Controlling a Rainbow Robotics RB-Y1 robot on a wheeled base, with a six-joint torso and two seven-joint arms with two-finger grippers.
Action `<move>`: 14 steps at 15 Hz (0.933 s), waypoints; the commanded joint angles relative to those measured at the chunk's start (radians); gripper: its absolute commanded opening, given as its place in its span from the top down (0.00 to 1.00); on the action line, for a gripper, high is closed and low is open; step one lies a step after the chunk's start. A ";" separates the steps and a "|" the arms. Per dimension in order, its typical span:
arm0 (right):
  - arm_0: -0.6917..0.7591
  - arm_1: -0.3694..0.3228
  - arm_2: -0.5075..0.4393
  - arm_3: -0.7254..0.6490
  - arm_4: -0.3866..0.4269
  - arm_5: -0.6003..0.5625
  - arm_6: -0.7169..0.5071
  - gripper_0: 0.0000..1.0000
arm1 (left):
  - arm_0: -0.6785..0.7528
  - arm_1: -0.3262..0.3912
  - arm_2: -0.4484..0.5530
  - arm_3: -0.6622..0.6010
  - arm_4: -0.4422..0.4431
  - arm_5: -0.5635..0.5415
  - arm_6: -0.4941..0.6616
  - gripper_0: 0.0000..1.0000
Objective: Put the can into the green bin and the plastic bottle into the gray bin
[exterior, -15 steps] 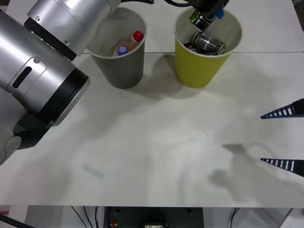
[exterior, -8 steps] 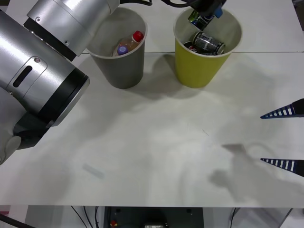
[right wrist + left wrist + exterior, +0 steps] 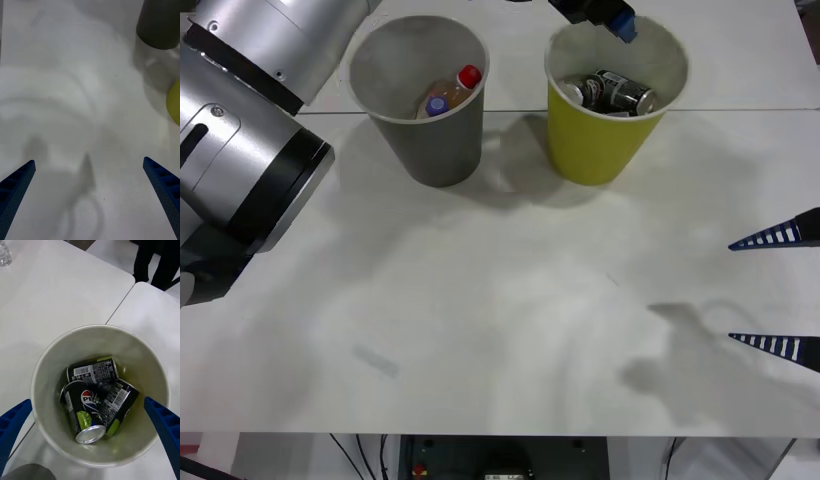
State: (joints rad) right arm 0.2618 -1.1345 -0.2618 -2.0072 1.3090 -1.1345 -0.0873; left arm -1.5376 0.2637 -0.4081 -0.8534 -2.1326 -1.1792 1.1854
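Note:
The can (image 3: 87,424), with a silver top and greenish side, lies inside the green bin (image 3: 45,363) on two other black cans. In the front view it rests in the green bin (image 3: 600,145) near the left wall. My left gripper (image 3: 87,402) hangs open and empty right above that bin, at the top edge of the front view (image 3: 605,14). The gray bin (image 3: 425,150) stands to the left of the green one, with a red-capped plastic bottle (image 3: 463,83) and a purple-capped one inside. My right gripper (image 3: 780,290) waits open at the table's right side.
The two bins stand close together at the back of the white table (image 3: 500,330). A seam between two tabletops runs behind them. The right wrist view looks over bare table toward the gray bin (image 3: 159,22) and an edge of the green bin (image 3: 174,102).
The left gripper held the can over the green bin; it has let go, the can now lies in the bin, and the left arm has shifted slightly sideways.

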 commanded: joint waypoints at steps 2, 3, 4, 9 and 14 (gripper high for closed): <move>0.000 0.000 0.000 0.000 0.000 0.000 0.000 0.00 | 0.085 0.137 0.000 -0.088 0.178 -0.007 -0.063 0.00; 0.000 0.000 0.000 0.000 0.000 0.000 0.000 0.00 | 0.108 0.178 0.000 -0.136 0.204 -0.036 -0.069 0.00; 0.000 0.000 0.000 0.000 0.000 0.000 0.000 0.00 | 0.128 0.221 0.000 -0.179 0.241 -0.069 -0.078 0.00; 0.000 0.000 0.000 0.000 0.000 0.000 0.000 0.00 | 0.241 0.439 0.023 -0.343 0.448 -0.192 -0.247 0.00; 0.000 0.000 0.000 0.000 0.000 0.000 0.000 0.00 | 0.467 0.595 0.195 -0.490 0.603 -0.286 -0.454 0.00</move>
State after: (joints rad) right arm 0.2618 -1.1345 -0.2618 -2.0071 1.3090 -1.1345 -0.0873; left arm -1.1068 0.8399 -0.2380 -1.3173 -1.5457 -1.4546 0.7573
